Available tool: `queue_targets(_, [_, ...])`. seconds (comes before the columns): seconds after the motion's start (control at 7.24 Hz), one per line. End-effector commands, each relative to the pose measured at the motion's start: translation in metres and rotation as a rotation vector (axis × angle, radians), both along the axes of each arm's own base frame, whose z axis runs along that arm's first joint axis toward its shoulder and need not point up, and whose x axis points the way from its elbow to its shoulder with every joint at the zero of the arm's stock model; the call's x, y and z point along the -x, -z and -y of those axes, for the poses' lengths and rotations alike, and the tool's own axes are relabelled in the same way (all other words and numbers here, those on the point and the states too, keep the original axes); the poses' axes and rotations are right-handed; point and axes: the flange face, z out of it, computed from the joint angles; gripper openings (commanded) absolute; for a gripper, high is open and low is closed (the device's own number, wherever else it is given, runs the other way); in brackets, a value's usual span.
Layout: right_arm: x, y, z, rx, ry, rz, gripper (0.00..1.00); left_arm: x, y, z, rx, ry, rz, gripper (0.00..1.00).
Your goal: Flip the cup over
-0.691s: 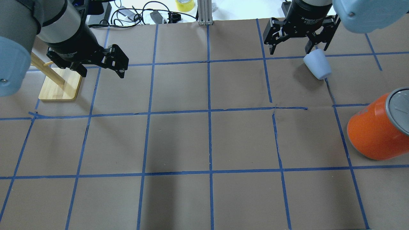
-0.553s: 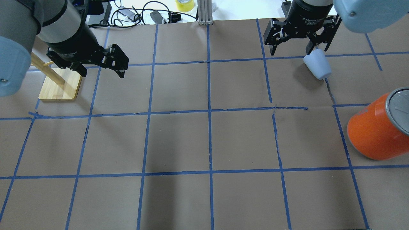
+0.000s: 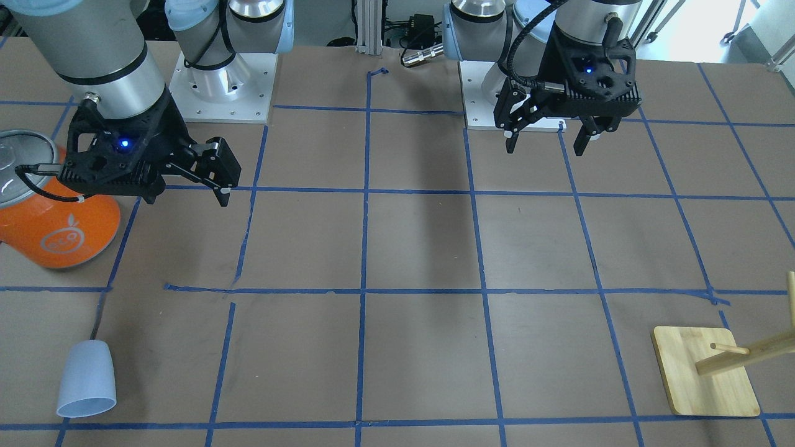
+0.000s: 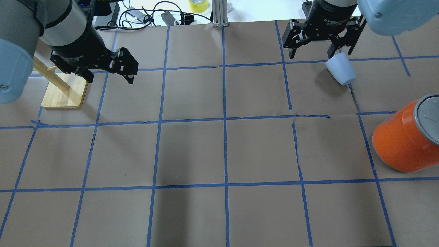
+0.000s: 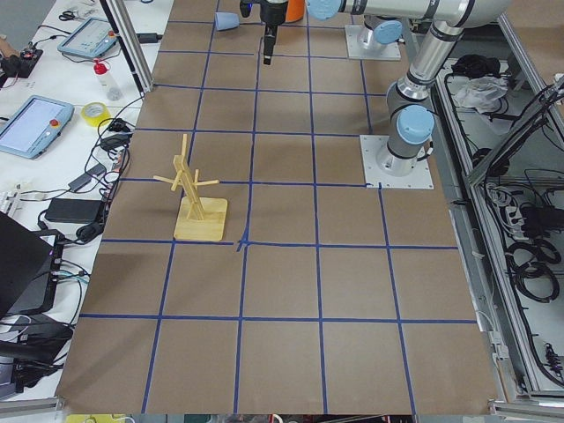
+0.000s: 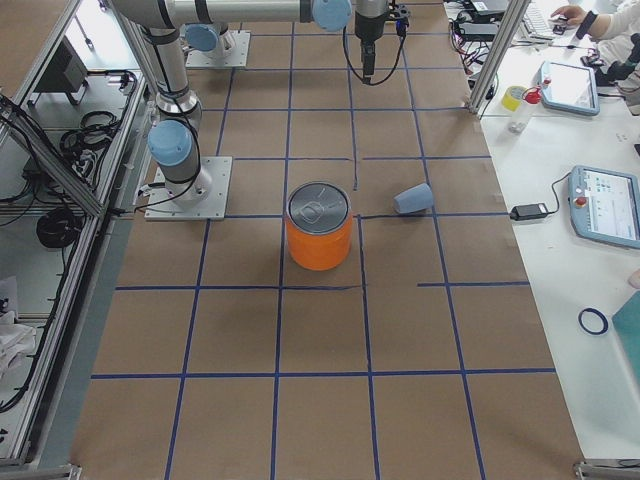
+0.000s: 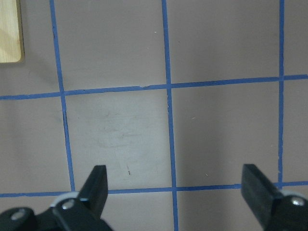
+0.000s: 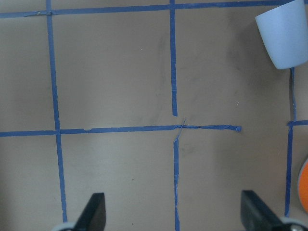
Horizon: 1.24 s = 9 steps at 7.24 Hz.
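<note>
The pale blue-grey cup (image 4: 340,70) lies on its side on the brown paper at the far right of the table, rim pointing away from the robot. It also shows in the front view (image 3: 87,379), the right side view (image 6: 413,198) and the top right corner of the right wrist view (image 8: 286,33). My right gripper (image 4: 320,54) is open and empty. It hangs well above the table on the robot's side of the cup (image 3: 186,198). My left gripper (image 4: 110,81) is open and empty, high above the left half (image 3: 545,149).
A large orange can (image 4: 401,144) with a silver top (image 3: 56,230) stands near the right edge, closer to the robot than the cup. A wooden peg stand (image 4: 65,91) sits at the far left. Cables and tape rolls lie beyond the far edge.
Nothing. The right gripper has not moved. The cup lies as before and the left arm has not moved.
</note>
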Motion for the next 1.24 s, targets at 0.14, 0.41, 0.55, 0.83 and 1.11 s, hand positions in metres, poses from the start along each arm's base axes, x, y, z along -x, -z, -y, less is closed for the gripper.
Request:
queue_targets(0.14, [0.008, 0.003, 0.003, -0.009, 0.004, -0.005, 1.00, 0.000, 0.000, 0.000, 0.000, 0.000, 0.000, 1.00])
queue_targets(0.41, [0.009, 0.003, 0.005, -0.005, 0.009, 0.005, 1.00, 0.000, 0.000, 0.000, 0.000, 0.000, 0.000, 1.00])
queue_targets(0.55, [0.010, 0.004, 0.006, -0.003, 0.009, 0.000, 1.00, 0.000, 0.000, 0.000, 0.000, 0.000, 0.000, 1.00])
queue_targets(0.83, [0.010, 0.005, 0.006, -0.006, 0.010, 0.008, 1.00, 0.000, 0.000, 0.000, -0.001, 0.000, 0.002, 1.00])
queue_targets(1.11, [0.010, 0.012, 0.015, 0.009, 0.007, -0.001, 1.00, 0.000, 0.000, 0.000, -0.001, 0.000, 0.002, 1.00])
